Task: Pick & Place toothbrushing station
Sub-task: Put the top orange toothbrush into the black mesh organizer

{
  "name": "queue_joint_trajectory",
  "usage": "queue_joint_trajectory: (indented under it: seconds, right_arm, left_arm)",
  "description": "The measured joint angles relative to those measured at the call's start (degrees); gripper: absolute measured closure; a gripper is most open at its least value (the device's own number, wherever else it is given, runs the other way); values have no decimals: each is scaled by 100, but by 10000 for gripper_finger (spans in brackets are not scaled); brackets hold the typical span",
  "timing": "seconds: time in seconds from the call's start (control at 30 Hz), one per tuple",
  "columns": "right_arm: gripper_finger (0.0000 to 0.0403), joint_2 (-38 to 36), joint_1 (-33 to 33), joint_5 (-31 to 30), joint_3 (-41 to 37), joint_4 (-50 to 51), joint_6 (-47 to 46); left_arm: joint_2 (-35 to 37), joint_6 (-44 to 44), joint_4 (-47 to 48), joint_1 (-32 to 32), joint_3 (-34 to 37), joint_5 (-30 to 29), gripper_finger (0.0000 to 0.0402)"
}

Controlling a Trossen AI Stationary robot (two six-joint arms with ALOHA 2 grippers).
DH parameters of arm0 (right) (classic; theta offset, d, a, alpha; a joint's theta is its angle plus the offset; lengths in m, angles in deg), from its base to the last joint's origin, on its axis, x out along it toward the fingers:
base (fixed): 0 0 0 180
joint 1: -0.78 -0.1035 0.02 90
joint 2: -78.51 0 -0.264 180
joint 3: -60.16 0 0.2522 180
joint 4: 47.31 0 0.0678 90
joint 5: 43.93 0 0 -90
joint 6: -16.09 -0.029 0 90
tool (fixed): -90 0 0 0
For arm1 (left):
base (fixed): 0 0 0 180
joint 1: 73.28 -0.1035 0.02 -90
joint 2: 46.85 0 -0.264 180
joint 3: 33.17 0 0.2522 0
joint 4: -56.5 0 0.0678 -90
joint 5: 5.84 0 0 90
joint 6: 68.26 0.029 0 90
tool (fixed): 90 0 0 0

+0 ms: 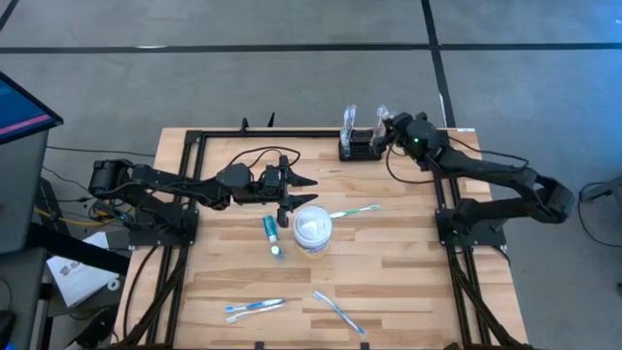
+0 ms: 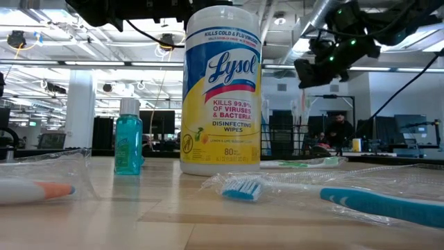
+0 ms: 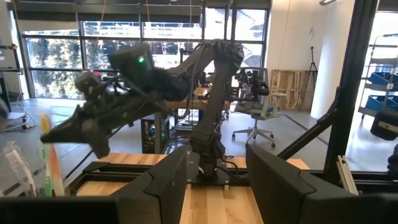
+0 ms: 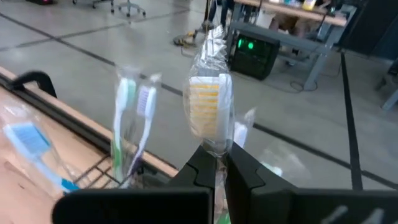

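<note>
The right pincer pinches a wrapped yellow toothbrush above the black rack; its crinkly wrapper could snag a slot edge and tip things. The left pincer waits spread.

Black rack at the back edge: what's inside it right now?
The black rack holds upright wrapped toothbrushes. The right gripper, shut on a yellow-bristled toothbrush, sits right over it. The slot bottoms are covered.
</note>
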Motion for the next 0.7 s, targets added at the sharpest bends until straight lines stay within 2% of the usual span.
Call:
queue_joint_trajectory:
  seconds: [0.43, 0.7]
  right_arm:
    - [400, 693, 4, 26, -24, -344, -159]
    - [400, 715, 119, 136, -823, -1502, -384]
  left_arm:
    - [0, 0, 5, 0, 0, 0, 243]
    - [0, 0, 22, 0, 0, 0, 243]
